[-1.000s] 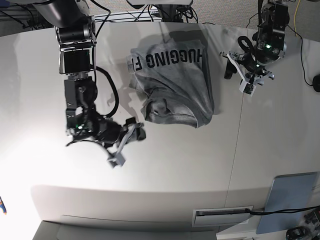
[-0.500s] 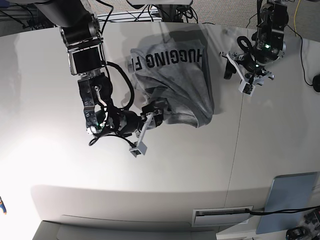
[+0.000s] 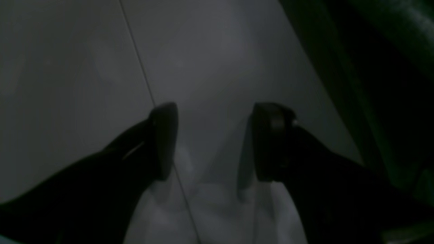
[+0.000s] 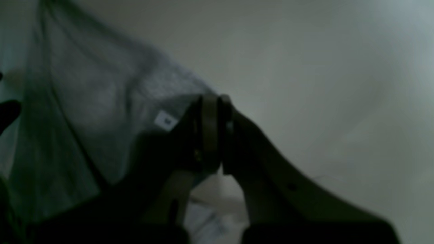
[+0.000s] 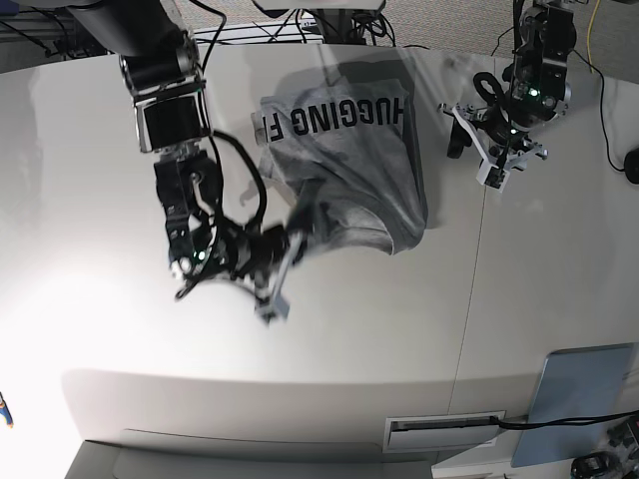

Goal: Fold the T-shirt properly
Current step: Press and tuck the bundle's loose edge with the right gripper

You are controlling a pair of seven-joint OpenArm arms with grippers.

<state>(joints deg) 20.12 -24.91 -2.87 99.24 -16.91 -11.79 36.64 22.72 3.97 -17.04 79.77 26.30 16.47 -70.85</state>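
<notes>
Right gripper (image 4: 217,135), spread and off cloth a second ago, now pinches near-left hem of T-shirt (image 5: 349,165). One T-shirt, crumpled mid-table (image 5: 399,329), lettering up. Left gripper (image 5: 492,150) unmoved right of T-shirt, fingers spread, empty. Two grippers.

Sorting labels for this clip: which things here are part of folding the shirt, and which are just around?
Part of the job:
T-shirt
right gripper, shut on its edge
left gripper, open over the table

Just around:
pale blue-grey panel
</notes>
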